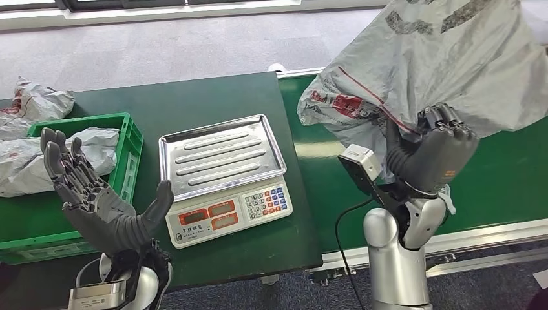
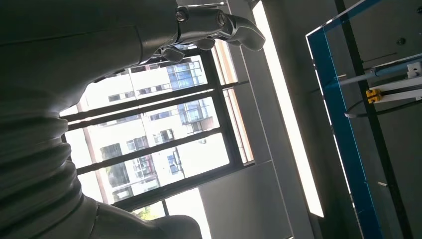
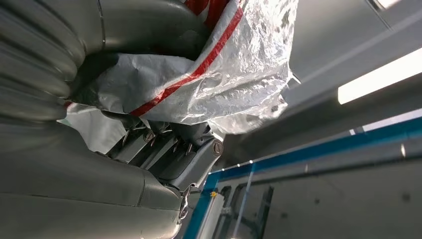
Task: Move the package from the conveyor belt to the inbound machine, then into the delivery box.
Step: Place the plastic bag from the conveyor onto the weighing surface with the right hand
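Two hands show in the head view, at the bottom of the frame. At lower left the left hand (image 1: 97, 197) is raised with its palm up and its fingers spread apart, and it holds nothing. At lower right the right hand (image 1: 434, 150) has its fingers closed on the lower edge of the package (image 1: 446, 61), a grey plastic mailer bag with red print. The right wrist view agrees: the crinkled bag (image 3: 219, 74) is pressed between the dark fingers (image 3: 169, 149) and the thumb.

The package is lifted into the upper right of the frame, above the hand, and it hangs over the green conveyor belt (image 1: 510, 174) without touching it. So I judge that the pick from the belt is done and the carry to the inbound machine is in hand. The inbound machine seems to be the scale (image 1: 223, 177) in the middle of the frame, and its steel tray is bare. The next move calls for swinging the package to the left and lowering it flat on this tray; the bag is soft and wide, so it could hang over the edge.

Further back, at the left, the green crate (image 1: 126, 145) already holds similar bags, and I take it for the delivery box.
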